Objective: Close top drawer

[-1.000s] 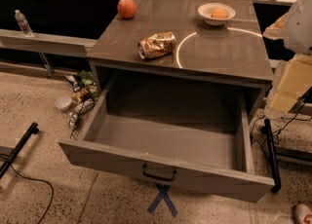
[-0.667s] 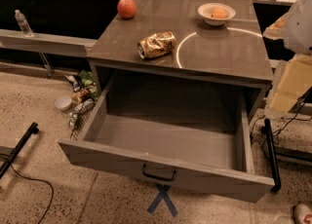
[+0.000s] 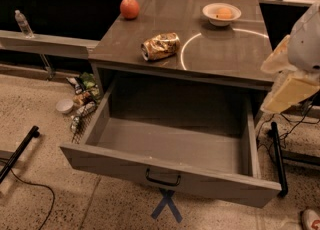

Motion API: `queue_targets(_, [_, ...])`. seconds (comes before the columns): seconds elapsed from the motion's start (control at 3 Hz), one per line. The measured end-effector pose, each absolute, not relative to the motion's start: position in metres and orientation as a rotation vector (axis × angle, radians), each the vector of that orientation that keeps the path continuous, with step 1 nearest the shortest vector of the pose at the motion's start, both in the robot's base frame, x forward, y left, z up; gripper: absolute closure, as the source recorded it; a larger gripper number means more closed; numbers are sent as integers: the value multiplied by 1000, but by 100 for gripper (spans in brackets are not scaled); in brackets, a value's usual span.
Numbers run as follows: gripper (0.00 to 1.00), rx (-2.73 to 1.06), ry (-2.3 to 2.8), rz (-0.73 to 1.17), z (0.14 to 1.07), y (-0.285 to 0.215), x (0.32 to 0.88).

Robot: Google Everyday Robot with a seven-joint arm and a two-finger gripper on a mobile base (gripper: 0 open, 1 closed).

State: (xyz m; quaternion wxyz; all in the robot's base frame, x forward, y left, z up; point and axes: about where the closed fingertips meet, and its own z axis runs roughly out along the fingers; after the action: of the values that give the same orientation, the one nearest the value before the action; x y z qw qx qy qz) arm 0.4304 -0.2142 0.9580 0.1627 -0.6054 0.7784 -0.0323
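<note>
Jaws of the gripper [image 3: 291, 90], at the right edge just beside the desk [image 3: 220, 54]: partly open. Top drawer [image 3: 170, 149] stands pulled far out under the desk top.

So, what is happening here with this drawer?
The top drawer is pulled far out and looks empty; nothing touches it. Part of the robot arm shows at the right edge, away from the handle; its end effector is in view. So closing has not yet begun.
</note>
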Motion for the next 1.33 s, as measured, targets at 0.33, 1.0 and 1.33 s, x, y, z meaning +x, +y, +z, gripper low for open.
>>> queue_targets(0.33, [64, -1742, 2177, -66, 925, -207, 415])
queue_targets(1.0, [100, -1856, 1965, -99, 811, -173, 374])
queue_targets(1.33, [100, -1824, 1938, -151, 799, -174, 383])
